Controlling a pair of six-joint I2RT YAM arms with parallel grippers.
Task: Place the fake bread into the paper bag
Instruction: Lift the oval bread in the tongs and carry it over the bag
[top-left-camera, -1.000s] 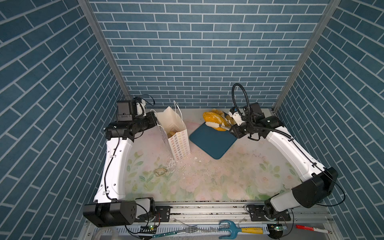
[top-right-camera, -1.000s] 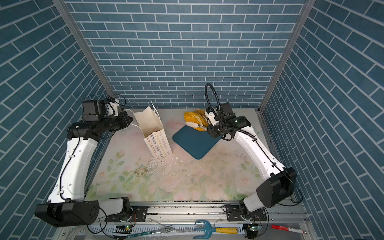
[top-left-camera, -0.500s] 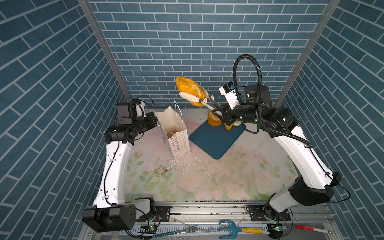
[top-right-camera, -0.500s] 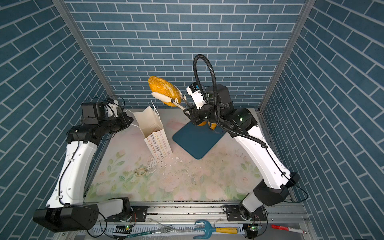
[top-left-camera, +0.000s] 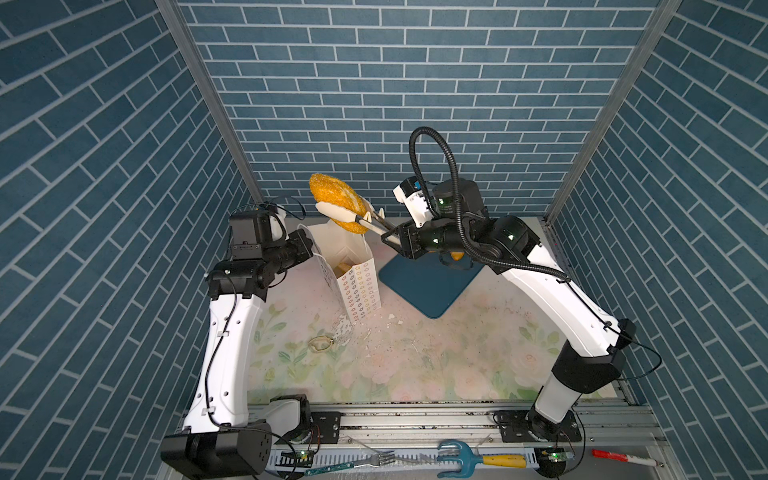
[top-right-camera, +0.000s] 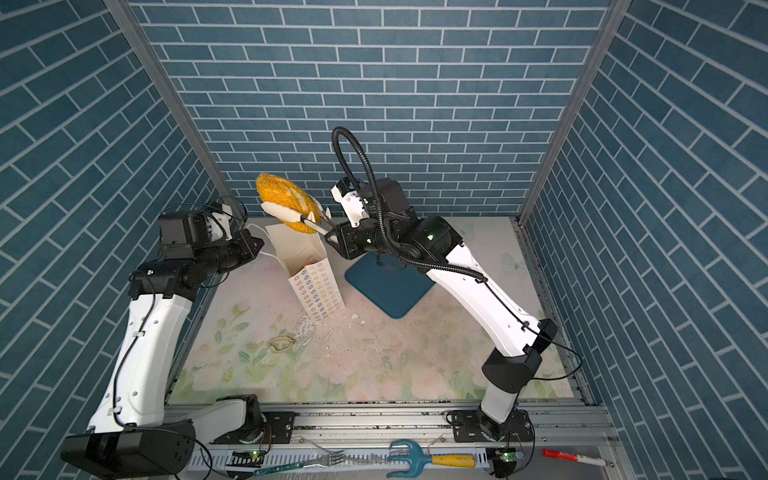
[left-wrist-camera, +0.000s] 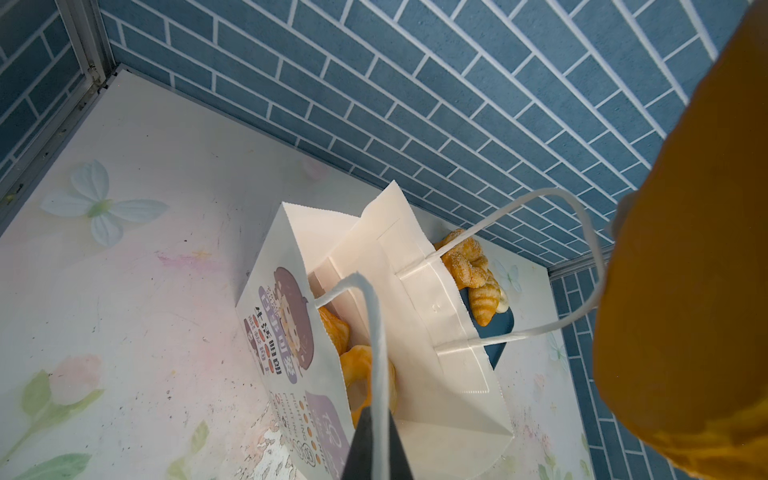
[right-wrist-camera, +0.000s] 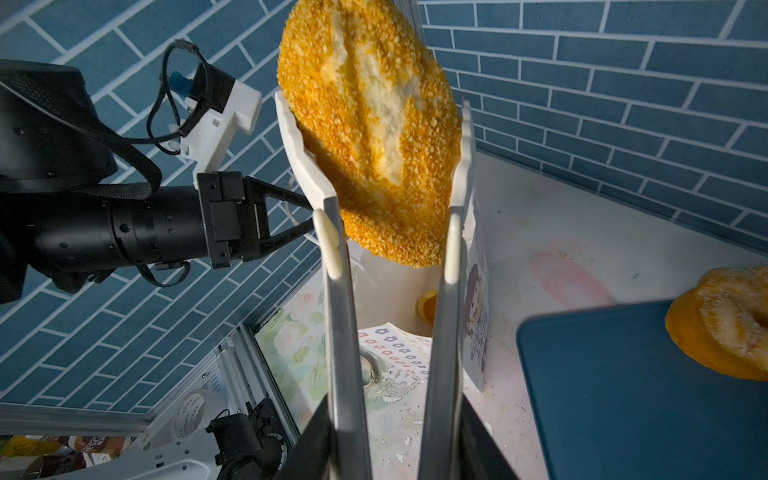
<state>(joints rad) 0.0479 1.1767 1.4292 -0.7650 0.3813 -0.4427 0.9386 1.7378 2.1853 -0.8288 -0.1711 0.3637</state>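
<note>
My right gripper (top-left-camera: 390, 237) is clenched on the tongs (top-left-camera: 368, 219), which pinch the loaf (top-left-camera: 334, 198) high over the paper bag (top-left-camera: 359, 286). The left gripper (left-wrist-camera: 376, 453) is clamped on the bag's handle (left-wrist-camera: 377, 340) (mouth pulled wide). I'd centre over the opening, lower, then ease the tongs apart.

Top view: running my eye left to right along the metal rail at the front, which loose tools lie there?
fork → blue hand rake with a yellow handle → red marker
</note>
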